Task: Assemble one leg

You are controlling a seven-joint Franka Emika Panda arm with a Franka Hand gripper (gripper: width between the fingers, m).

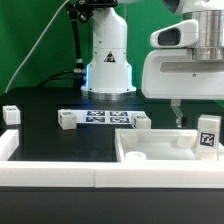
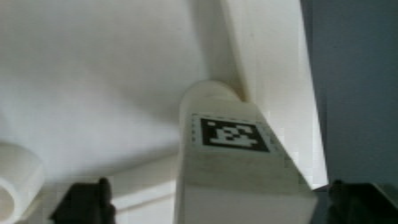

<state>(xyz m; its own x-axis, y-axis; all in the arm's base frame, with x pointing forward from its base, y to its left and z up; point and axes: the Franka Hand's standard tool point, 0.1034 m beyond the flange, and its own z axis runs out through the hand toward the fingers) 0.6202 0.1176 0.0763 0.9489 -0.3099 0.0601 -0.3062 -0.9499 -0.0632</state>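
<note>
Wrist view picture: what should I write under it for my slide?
The gripper straddles a tagged white leg standing against the white tray's rim.

This looks like a robot lab. A big white robot arm (image 1: 108, 50) stands on a black table (image 1: 40, 100). A green curtain (image 1: 30, 40) hangs behind it. Black-and-white square tags sit on a marker board (image 1: 100, 118).

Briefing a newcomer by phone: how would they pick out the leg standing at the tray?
Find the big white rimmed tray at the table's front. At its near corner on the exterior view's right stands the leg. Like the other legs beside the marker board, it shows a black-and-white tag.
</note>
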